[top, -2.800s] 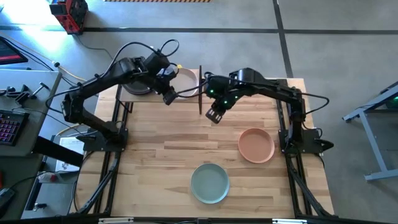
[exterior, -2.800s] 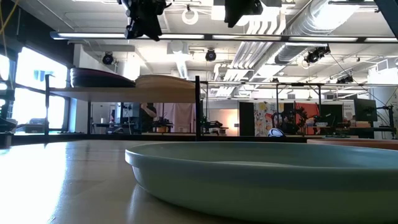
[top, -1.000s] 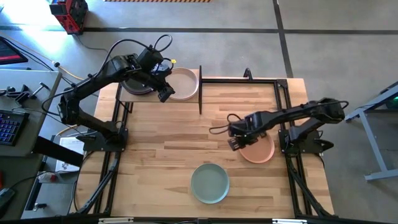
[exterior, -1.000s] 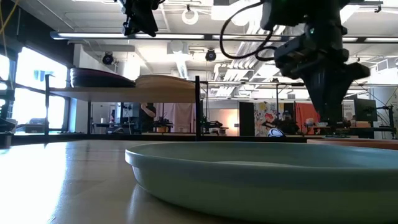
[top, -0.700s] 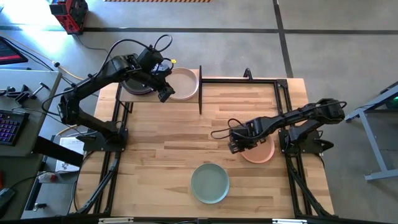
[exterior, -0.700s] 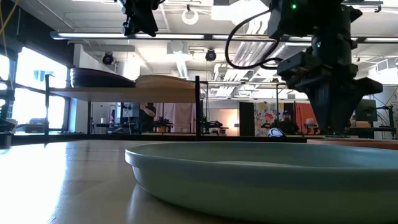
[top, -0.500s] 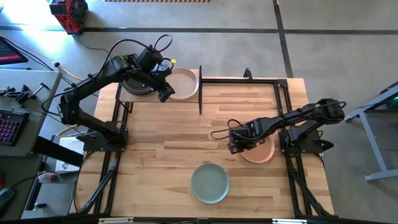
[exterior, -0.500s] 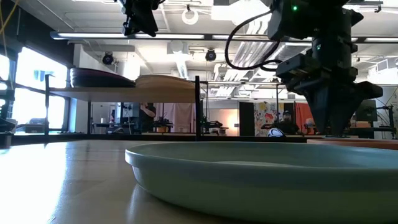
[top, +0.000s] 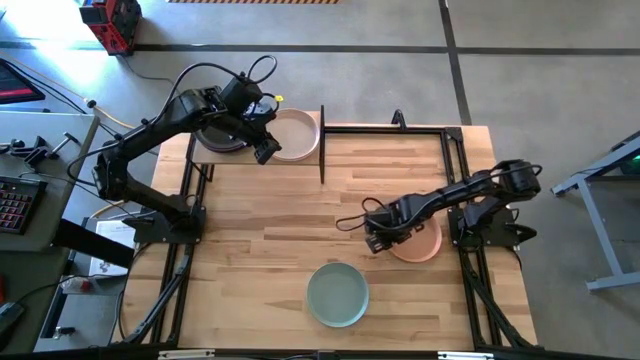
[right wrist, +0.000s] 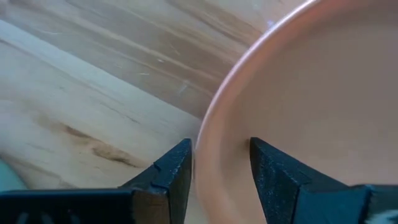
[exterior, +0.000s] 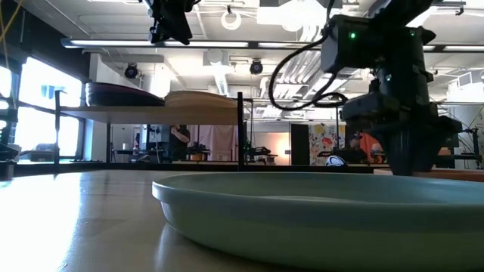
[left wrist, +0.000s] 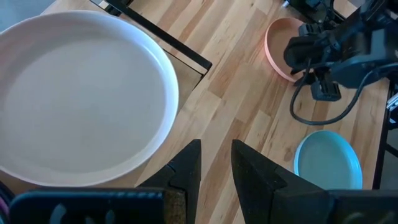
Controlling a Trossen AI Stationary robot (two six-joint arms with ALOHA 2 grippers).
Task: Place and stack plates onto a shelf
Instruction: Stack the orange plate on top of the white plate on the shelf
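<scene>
The right hand was low at the worktop-facing rim of the round, shallow terracotta-orange plate, its two dark fingers spread and straddling that rim, one finger outside on the wood and the other inside the dish; whether either touched the rim could not be told. That plate lay on the striped butcher-block worktop, near its right edge. Nearer the front edge than the terracotta-orange plate, and well apart from it, lay the round pale sage-green plate.

Far across the worktop from the terracotta-orange plate stood the pale wooden shelf with thin black metal uprights. On it rested a round cream plate and, beside that, a dark stack of plates mostly hidden under the left arm. The left hand hovered above the cream plate's near rim, fingers parted a little with nothing between them.
</scene>
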